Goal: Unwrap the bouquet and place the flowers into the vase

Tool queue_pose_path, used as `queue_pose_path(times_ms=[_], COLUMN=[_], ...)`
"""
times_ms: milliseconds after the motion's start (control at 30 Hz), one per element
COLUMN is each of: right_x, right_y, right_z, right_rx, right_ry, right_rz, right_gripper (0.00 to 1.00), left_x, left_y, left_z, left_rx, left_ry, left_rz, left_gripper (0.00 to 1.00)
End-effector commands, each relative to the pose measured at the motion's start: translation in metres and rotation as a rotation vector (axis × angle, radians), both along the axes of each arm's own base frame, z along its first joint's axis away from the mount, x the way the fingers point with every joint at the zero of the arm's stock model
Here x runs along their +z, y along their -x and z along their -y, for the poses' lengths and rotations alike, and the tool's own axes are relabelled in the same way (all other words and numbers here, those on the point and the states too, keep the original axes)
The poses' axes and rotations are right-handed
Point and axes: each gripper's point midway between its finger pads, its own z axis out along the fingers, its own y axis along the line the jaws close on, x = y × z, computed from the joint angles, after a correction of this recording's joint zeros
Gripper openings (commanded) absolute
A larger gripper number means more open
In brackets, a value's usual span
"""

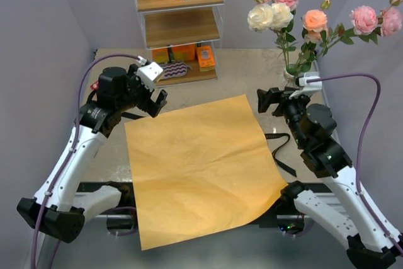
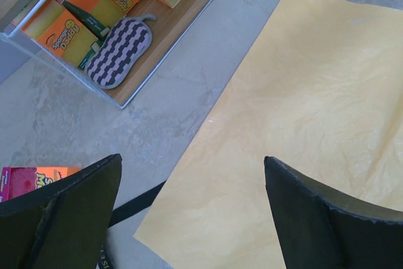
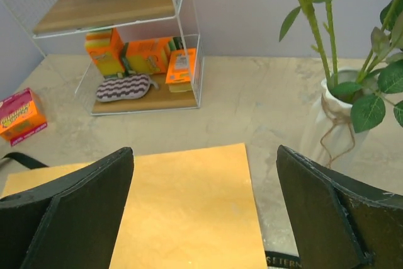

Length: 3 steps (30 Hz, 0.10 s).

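The flowers [image 1: 283,14], pink, cream and peach roses, stand upright in the vase [image 3: 329,127] at the back right; its wavy white rim holds their green stems [image 3: 317,26]. The orange paper sheet [image 1: 201,168] lies flat and spread out mid-table, also seen under both wrists as paper [image 2: 302,124] and paper [image 3: 189,209]. A thin black ribbon [image 1: 281,149] lies at its right edge. My left gripper [image 1: 155,101] hovers open over the sheet's far left corner. My right gripper [image 1: 266,101] hangs open just left of the vase, holding nothing.
A wire shelf rack [image 1: 179,23] with orange boxes and a striped sponge [image 2: 119,42] stands at the back centre. A small pink box [image 3: 21,114] lies on the table's left side. The sheet overhangs the table's front edge between the arm bases.
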Motion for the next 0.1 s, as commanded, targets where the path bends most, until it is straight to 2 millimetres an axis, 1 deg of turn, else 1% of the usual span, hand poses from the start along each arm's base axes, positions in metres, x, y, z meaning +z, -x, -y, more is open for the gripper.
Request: queue_pose_path(times_ms=[0, 33, 67], right_x=[0.0009, -0.0034, -0.0029], right_y=[0.0082, 0.0070, 0.0064], right_z=[-0.0001, -0.0008, -0.0014], right_rx=[0.014, 0.013, 0.013], right_ry=[0.003, 0.016, 0.016], right_rz=[-0.064, -0.088, -0.090], right_gripper=[0.99, 0.99, 0.99], left_x=[0.0058, 0.0060, 0.0053], left_y=[0.0034, 0.0033, 0.0024], left_z=[-0.0037, -0.0032, -0.0033], left_rx=[0.036, 0.036, 0.040], left_ry=[0.038, 0.041, 0.043], left_rz=[0.005, 0.004, 0.000], left_gripper=[0.99, 0.99, 1.00])
